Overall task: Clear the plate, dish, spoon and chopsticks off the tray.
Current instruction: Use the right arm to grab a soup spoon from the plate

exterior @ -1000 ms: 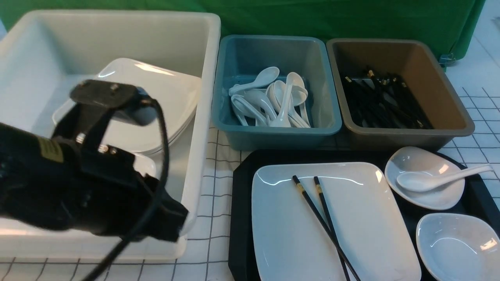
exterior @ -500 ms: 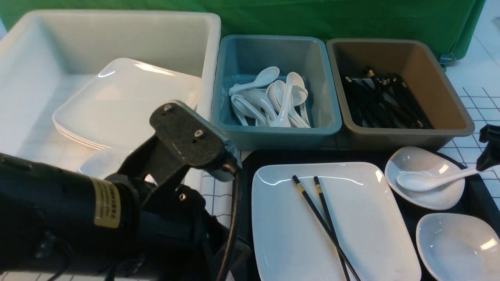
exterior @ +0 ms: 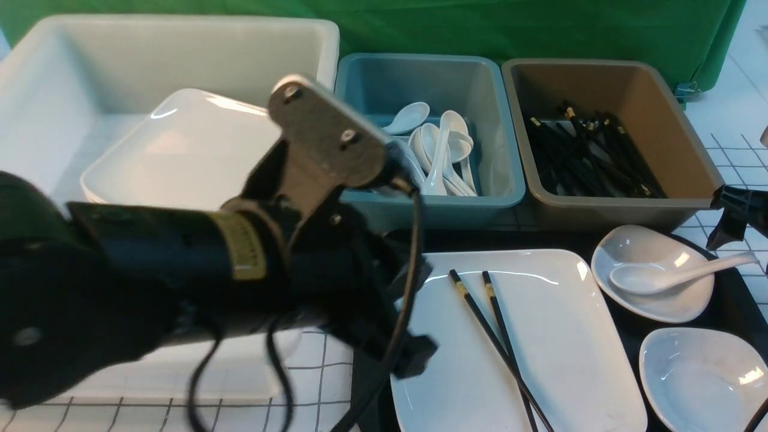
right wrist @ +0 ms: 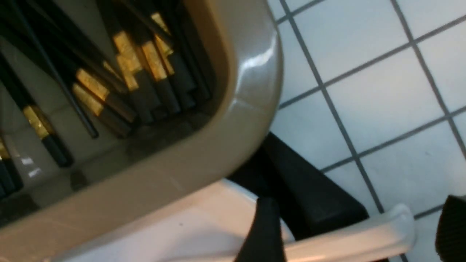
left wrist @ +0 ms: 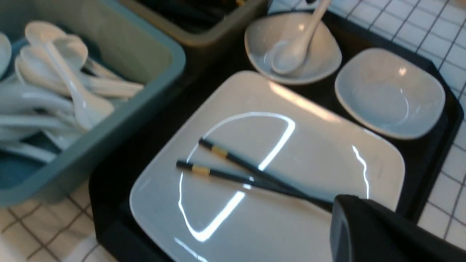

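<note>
Where the front view looks over the table (exterior: 324, 366), the tray (exterior: 729, 306) lies at the near right. It sits in front of a teal tub (exterior: 420, 78) with a heap of spoons (exterior: 444, 150) and a brown tub (exterior: 600, 84) with a heap of black sticks (exterior: 594, 162). The plate (exterior: 558, 360) takes the left part of the tray. The chopsticks (exterior: 498, 339) lie on it, apart at their far ends and converging toward the near edge. Right of the plate sits the far dish (exterior: 660, 309), with the spoon (exterior: 639, 279) lying in it, handle reaching past the right rim. The near dish (exterior: 702, 384) sits in front of that. A white tub (exterior: 180, 42) at the left holds stacked plates (exterior: 180, 156). The left arm (exterior: 150, 282) reaches across, and the left gripper (exterior: 415, 357) hangs over the plate's left edge. The right gripper (exterior: 732, 219) shows at the right border, just above the handle's end.

Seen from the left wrist view, the plate with the chopsticks fills the middle, with both dishes beyond it. The left gripper (left wrist: 364, 229) shows as one dark mass over a plate corner, its jaws pressed together.

Seen from the right wrist view, the right gripper's (right wrist: 358, 218) jaws stand wide beside the brown tub's corner. The end of the spoon's handle lies between the two fingers (right wrist: 264, 233). Whether either finger touches it I cannot tell.
</note>
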You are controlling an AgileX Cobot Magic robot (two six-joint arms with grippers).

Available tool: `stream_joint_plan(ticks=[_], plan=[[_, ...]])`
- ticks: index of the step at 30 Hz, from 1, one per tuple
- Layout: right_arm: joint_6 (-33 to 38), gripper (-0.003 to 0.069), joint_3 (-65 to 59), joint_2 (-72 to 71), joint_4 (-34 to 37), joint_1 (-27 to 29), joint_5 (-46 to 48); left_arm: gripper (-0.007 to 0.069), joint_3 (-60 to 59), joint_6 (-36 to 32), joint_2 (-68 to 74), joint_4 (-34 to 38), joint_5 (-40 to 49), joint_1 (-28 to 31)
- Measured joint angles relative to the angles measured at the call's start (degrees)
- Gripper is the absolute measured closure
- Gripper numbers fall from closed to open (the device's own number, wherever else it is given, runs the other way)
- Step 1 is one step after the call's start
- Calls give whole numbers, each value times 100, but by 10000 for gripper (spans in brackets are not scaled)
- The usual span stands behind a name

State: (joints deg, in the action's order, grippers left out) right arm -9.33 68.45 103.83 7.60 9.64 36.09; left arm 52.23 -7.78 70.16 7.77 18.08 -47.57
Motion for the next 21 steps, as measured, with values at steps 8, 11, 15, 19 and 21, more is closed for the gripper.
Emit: stream_joint_plan(ticks=[8, 11, 15, 19, 21], plan=[[-255, 99, 0, 44, 0, 0, -92, 635, 3, -191, 475, 118, -283, 0], [-260, 179, 0, 44, 11, 0, -70, 631, 3, -208, 482, 118, -325, 0], [-266, 270, 0, 44, 11, 0, -77, 628, 3, -208, 482, 118, -338, 0], [-266, 288, 0, 44, 11, 0, -71, 628, 3, -208, 482, 118, -350, 0], [-266, 309, 0, 44, 11, 0, -71, 628, 3, -208, 482, 118, -379, 0]])
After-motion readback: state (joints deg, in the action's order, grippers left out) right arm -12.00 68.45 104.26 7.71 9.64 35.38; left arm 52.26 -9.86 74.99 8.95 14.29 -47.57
